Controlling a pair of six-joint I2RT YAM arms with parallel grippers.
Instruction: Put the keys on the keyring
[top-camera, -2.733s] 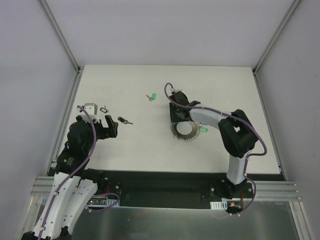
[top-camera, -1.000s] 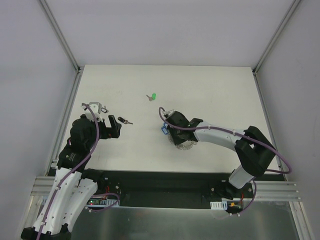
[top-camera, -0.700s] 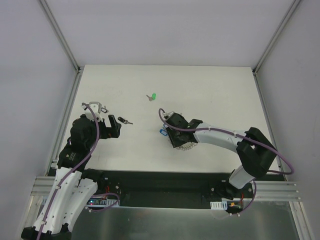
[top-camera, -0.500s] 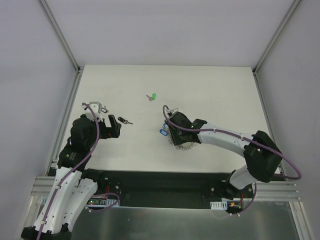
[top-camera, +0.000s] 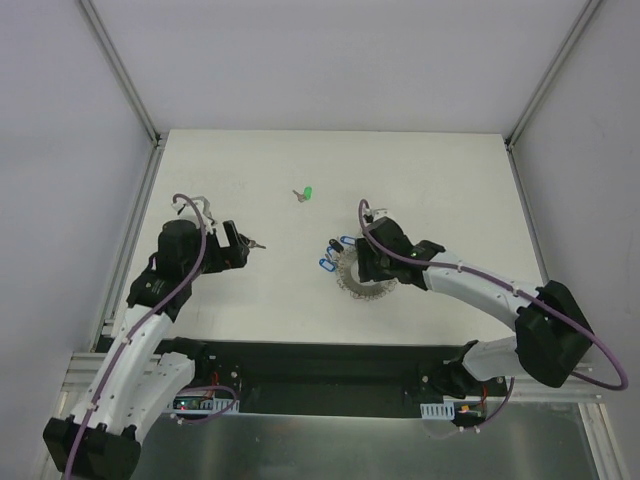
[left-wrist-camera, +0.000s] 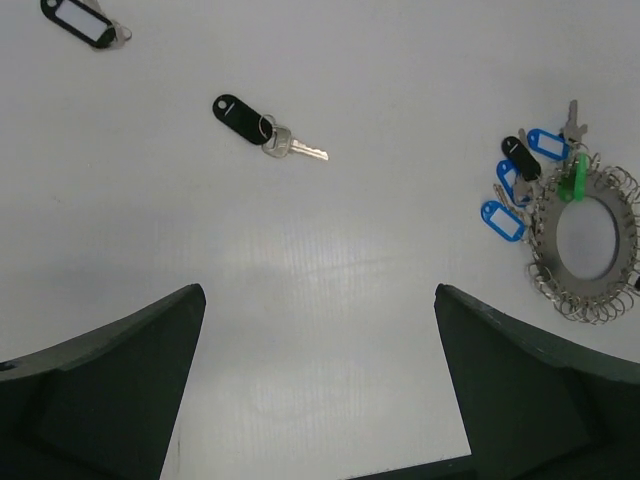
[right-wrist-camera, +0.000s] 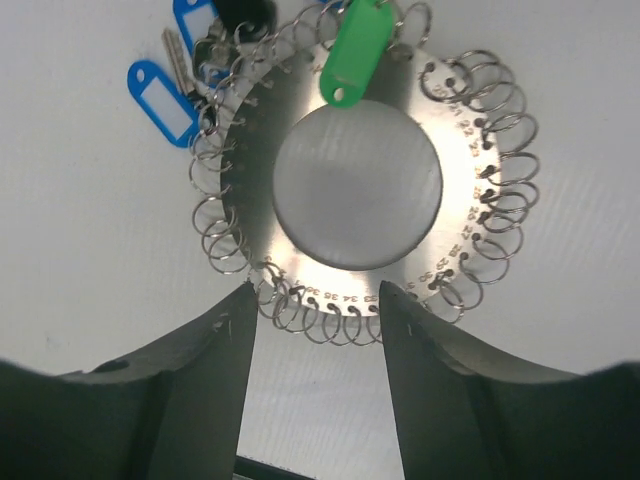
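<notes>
Right pincer (right-wrist-camera: 315, 294) hangs right over the keyring (right-wrist-camera: 357, 187), its two fingers parted and gripping nothing, with the ring's near rim of little wire loops showing in the gap between the tips. The keyring lies flat on the white bench (top-camera: 450, 180), right of the middle, a silver disc with a round hole and loops all round its edge. A green tag (right-wrist-camera: 357, 48) sits on its far rim. Off that rim's left side there's a cluster: blue tags (right-wrist-camera: 164, 88), a silver key blade and something black, packed tight against the loops. Whether each one is hooked on, I cannot tell. Over to the left pincer (left-wrist-camera: 320, 292): spread wide, nothing in it, poised above bare bench. Ahead of it lies a black key (left-wrist-camera: 262, 130), black tag and silver blade, loose and well apart from the keyring. A second black tag (left-wrist-camera: 80, 22) lies further out toward the left. From above, a green key (top-camera: 305, 193) sits alone toward the far side, clear of both arms.
</notes>
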